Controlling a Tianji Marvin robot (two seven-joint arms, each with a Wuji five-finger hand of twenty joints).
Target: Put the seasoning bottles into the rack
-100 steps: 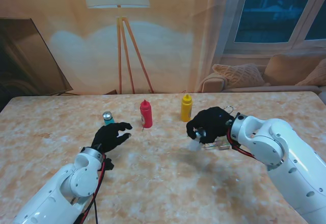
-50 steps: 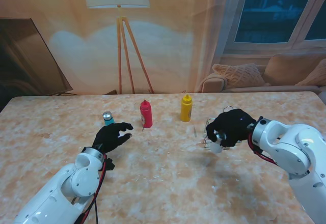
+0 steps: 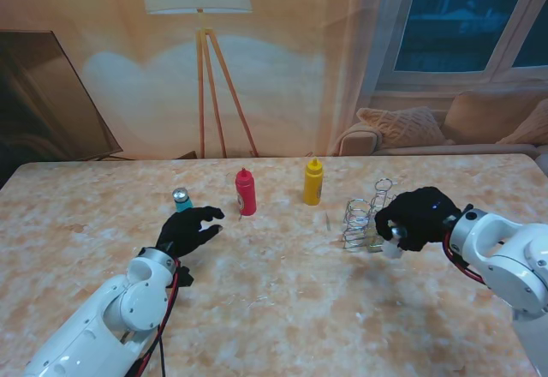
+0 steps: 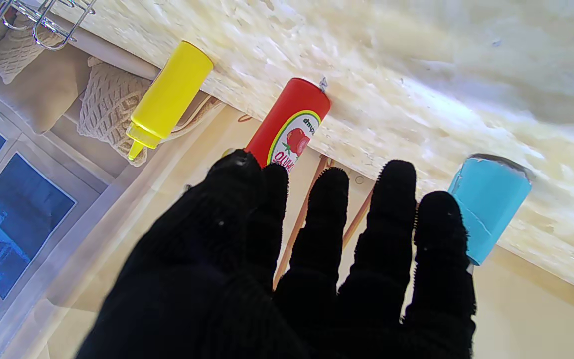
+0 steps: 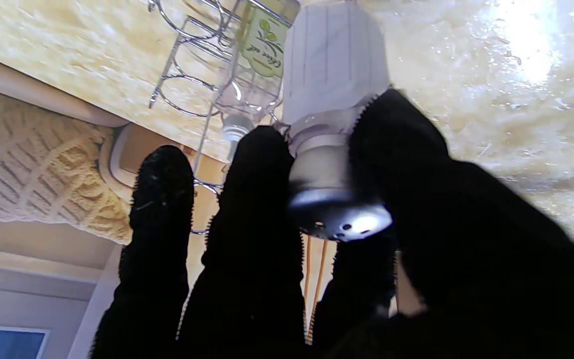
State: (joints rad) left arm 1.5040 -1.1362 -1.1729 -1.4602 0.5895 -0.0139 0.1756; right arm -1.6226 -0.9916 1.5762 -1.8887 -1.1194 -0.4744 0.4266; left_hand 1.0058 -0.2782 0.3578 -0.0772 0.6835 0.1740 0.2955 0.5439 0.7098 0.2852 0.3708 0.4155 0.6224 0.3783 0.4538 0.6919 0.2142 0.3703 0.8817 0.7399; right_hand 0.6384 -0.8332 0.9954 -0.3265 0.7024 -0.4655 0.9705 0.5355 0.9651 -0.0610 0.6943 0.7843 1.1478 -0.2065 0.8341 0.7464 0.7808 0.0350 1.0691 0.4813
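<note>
My right hand (image 3: pixel 417 215) is shut on a white shaker (image 3: pixel 392 248) with a silver lid, held just right of the wire rack (image 3: pixel 363 221). The right wrist view shows the white shaker (image 5: pixel 334 60) between the thumb and fingers of that hand (image 5: pixel 247 259), close to the rack (image 5: pixel 182 55). A clear bottle with a green label (image 5: pixel 259 47) stands at the rack. A red ketchup bottle (image 3: pixel 246 192), a yellow bottle (image 3: pixel 313 182) and a blue shaker (image 3: pixel 181 199) stand upright. My left hand (image 3: pixel 190 230) hovers open just nearer to me than the blue shaker (image 4: pixel 489 204).
The red bottle (image 4: pixel 292 127) and yellow bottle (image 4: pixel 170 97) stand beyond my left hand (image 4: pixel 292 269) in its wrist view. Behind the table's far edge (image 3: pixel 274 159) are a floor lamp (image 3: pixel 201 68) and a sofa with cushions (image 3: pixel 402 127).
My right hand has carried the white shaker to the right, from the left side of the rack to its right side, uncovering the rack. The left hand has not moved.
</note>
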